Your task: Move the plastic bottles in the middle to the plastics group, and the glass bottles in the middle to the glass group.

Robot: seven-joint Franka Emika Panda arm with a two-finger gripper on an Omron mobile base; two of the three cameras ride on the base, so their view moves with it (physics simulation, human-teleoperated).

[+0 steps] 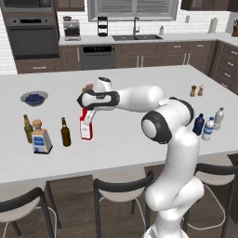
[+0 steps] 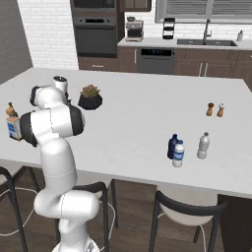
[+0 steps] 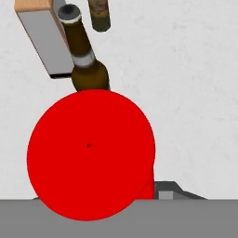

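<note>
My gripper is shut below the red cap of the red flat-sided glass bottle, which leans slightly, just right of the brown beer bottle. In the hand view the red cap hides most of the fingers; one fingertip shows beside it, with the brown bottle close beyond. The glass group stands at the left: an olive-green bottle and a square tan bottle. On the right, the small water bottle stands by the dark blue bottle and the greyish clear bottle.
A bowl of blueberries sits at the back left of the island. Two shakers stand at the back right. A potted plant is behind my arm. Stools line the near edge.
</note>
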